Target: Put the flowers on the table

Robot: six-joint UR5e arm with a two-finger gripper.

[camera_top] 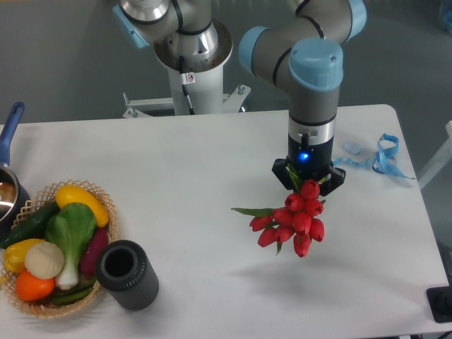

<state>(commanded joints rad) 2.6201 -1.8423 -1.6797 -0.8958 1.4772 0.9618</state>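
Observation:
A bunch of red tulips (295, 221) with green leaves hangs below my gripper (308, 181), held above the white table (198, 169) at its right-centre; a faint shadow lies on the table below it. The gripper is shut on the stems, which are hidden between the fingers. The flower heads point down and toward the camera, and one green leaf sticks out to the left.
A black cylindrical vase (127, 274) lies at the front left beside a wicker basket (103, 210) of vegetables. A pot with a blue handle (10, 127) is at the left edge. A blue ribbon (381, 157) lies at the back right.

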